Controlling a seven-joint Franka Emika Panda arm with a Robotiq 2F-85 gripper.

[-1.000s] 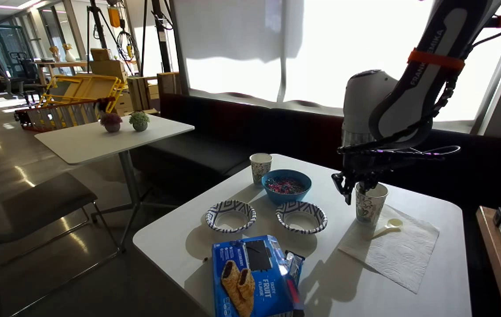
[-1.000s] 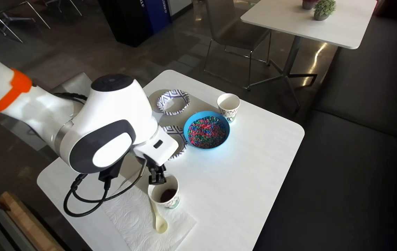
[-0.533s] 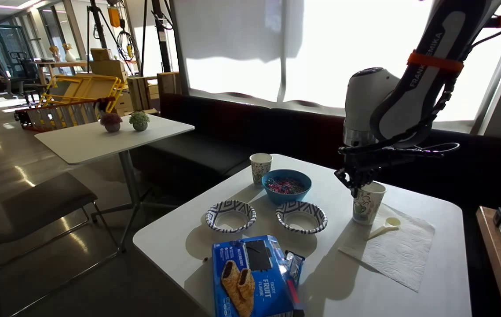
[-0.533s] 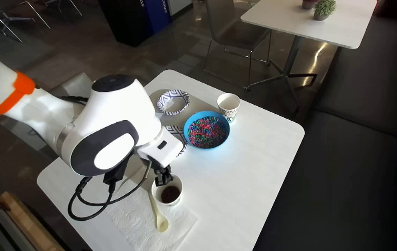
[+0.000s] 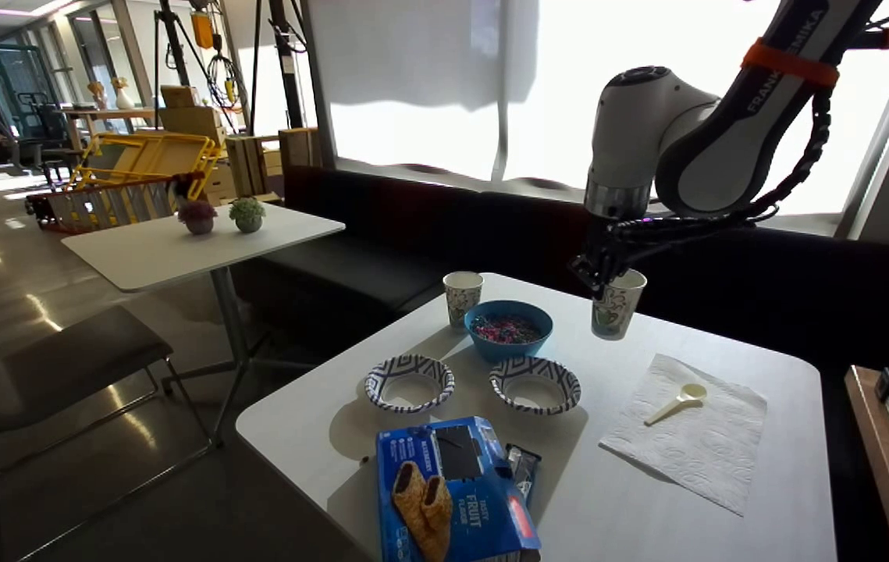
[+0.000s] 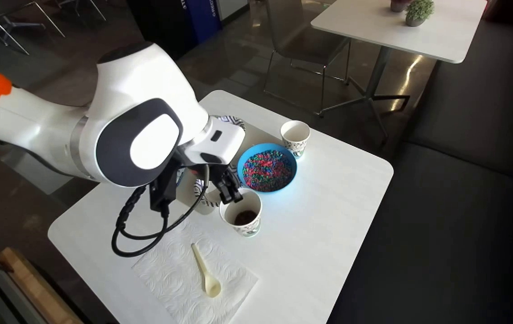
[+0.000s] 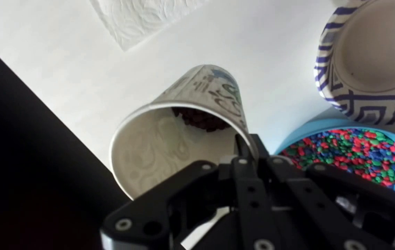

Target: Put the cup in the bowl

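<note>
The patterned white paper cup (image 5: 619, 311) is held by its rim in my gripper (image 7: 254, 150), one finger inside and one outside. It also shows in an exterior view (image 6: 252, 224) and in the wrist view (image 7: 214, 88). Dark red-brown bits lie in its bottom. It hangs a little above the table. The blue bowl (image 5: 505, 349) stands to the left of the cup there; it shows in an exterior view (image 6: 263, 148) and at the right of the wrist view (image 7: 313, 127). It is filled with red, green and blue pebbles. The cup is beside the bowl, not over it.
A similar white cup (image 6: 295, 137) stands close beside the bowl. Two pattern-rimmed dishes (image 5: 561, 380) (image 5: 382, 382) stand in front of it. A blue snack box (image 5: 444, 499) lies near the table edge. A pale spoon (image 5: 678, 404) lies on a paper towel (image 5: 702, 457).
My gripper has taken the cup by its rim, lifted it off the paper towel and moved it toward the bowl. The spoon still lies on the towel.
</note>
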